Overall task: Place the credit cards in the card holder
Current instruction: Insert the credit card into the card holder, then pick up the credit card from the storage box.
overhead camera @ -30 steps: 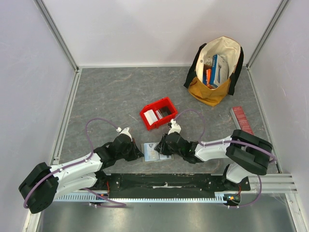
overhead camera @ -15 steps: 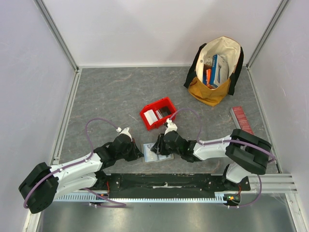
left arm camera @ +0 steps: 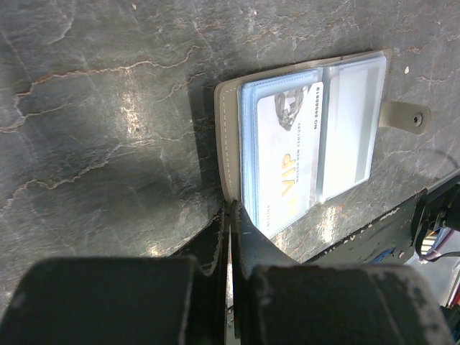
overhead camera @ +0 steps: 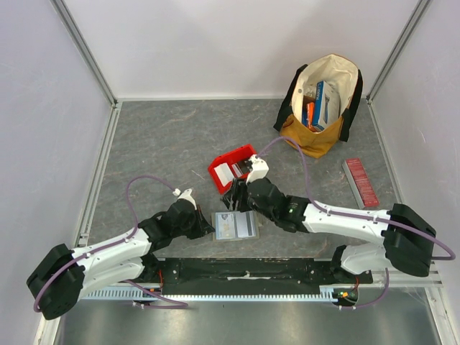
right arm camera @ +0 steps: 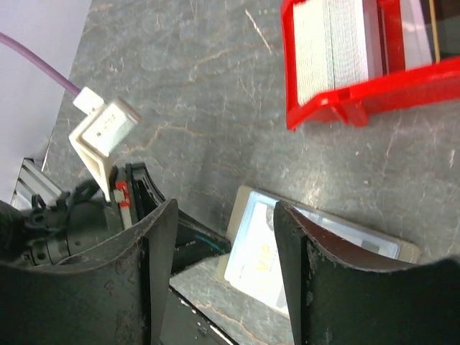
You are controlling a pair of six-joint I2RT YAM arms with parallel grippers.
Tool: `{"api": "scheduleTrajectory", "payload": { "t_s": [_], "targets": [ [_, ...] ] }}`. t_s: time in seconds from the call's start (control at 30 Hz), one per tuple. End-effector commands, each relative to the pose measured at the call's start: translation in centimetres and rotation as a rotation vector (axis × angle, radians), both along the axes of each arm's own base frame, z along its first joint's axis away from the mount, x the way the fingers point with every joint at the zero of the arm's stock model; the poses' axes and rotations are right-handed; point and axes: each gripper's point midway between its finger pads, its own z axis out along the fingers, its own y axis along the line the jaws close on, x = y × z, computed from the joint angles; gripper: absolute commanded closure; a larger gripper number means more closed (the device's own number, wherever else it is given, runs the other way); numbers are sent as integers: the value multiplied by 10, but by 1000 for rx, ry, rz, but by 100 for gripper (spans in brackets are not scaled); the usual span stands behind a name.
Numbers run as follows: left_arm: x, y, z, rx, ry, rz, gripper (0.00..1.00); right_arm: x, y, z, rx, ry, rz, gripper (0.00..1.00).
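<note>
From above: left pincer [overhead camera: 208, 228] shut, tips at the near edge of the card holder [overhead camera: 237, 226]; pinching or merely pressing, cannot tell. Holder spread open flat on the desk [overhead camera: 165, 136], long axis stretching away from those tips toward the right arm. Right pincer [overhead camera: 241, 188] well parted, empty, poised just beyond the holder, beside the red bin [overhead camera: 237, 152].

Left wrist: one of the credit cards [left arm camera: 287, 154], white, marked VIP, lodged in a clear sleeve [left arm camera: 348, 129] just ahead of the shut tips, long axis running away from them; snap tab [left arm camera: 406, 115] pointing off to the far side.

Right wrist: holder glimpsed between the spread fingers [right arm camera: 129, 287]; bin ahead, with a pale stack [right arm camera: 334, 43] inside, probably more cards.

Likely trouble: holder skidding or folding shut should the left hold slip; two cards lifted together from so tight a stack; a finger catching the bin wall.
</note>
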Motion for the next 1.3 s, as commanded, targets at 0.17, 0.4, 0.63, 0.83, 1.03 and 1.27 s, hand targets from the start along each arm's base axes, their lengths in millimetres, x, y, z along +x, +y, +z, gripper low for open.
{"api": "scheduleTrajectory", "payload": {
  "t_s": [0.17, 0.4, 0.63, 0.83, 1.03, 1.27],
  "targets": [
    [6, -1, 5, -18, -13, 30, 98, 59, 10, 29, -184, -120, 18, 47],
    [6, -2, 7, -23, -16, 29, 98, 90, 31, 9, -342, -120, 92, 55],
    [7, -1, 8, -23, -22, 32, 98, 111, 43, -15, -428, -96, 135, 55],
    [7, 0, 6, -16, -23, 31, 98, 122, 46, -34, -461, -61, 140, 56],
    [7, 2, 4, -9, -21, 33, 98, 132, 43, -46, -518, -61, 138, 56],
    [7, 2, 4, -9, -21, 36, 98, 142, 34, -34, -516, -91, 85, 55]
  ]
}}
